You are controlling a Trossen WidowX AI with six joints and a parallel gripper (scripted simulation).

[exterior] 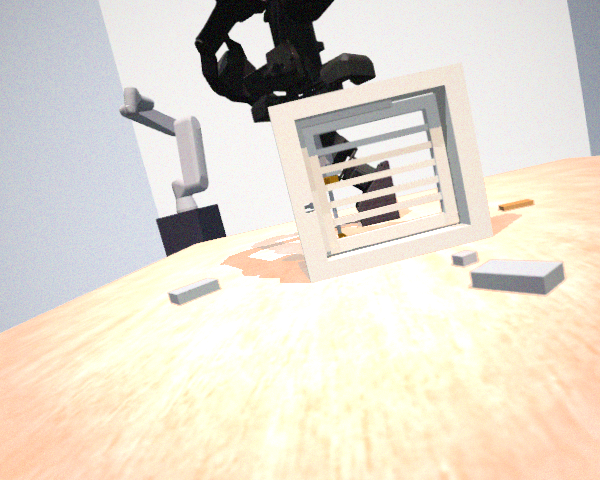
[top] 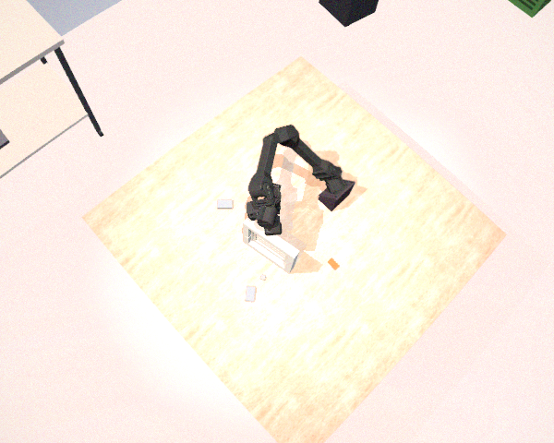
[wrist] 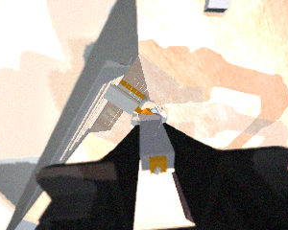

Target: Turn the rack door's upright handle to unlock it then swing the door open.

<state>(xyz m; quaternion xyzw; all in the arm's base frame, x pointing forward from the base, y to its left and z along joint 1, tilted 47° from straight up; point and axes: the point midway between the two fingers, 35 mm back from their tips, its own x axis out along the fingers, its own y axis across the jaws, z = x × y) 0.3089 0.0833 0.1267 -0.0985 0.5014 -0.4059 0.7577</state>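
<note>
The white frame [top: 294, 261] [exterior: 398, 253] [wrist: 91, 84] stands upright on the table [top: 387, 286] [exterior: 290, 387]. Its barred door [exterior: 445, 175] sits inside the frame and looks closed. The grey handle [wrist: 156, 144] with an orange end stands beside the door on the arm's side. My gripper [wrist: 151, 127] comes down from above and is shut on the handle, a dark finger on each side. In the wrist view the frame runs diagonally and the handle lines up with my fingers, so the handle looks turned from the door's plane. Its exact angle is unclear.
Grey blocks lie near the frame: one block [top: 224, 204] [exterior: 194, 290] [wrist: 217, 5], another block [top: 250, 293] [exterior: 517, 276] and a small block [top: 263, 277] [exterior: 464, 257]. An orange block [top: 333, 263] [exterior: 516, 205] lies beyond the other side. The arm's base [top: 336, 194] is behind the door.
</note>
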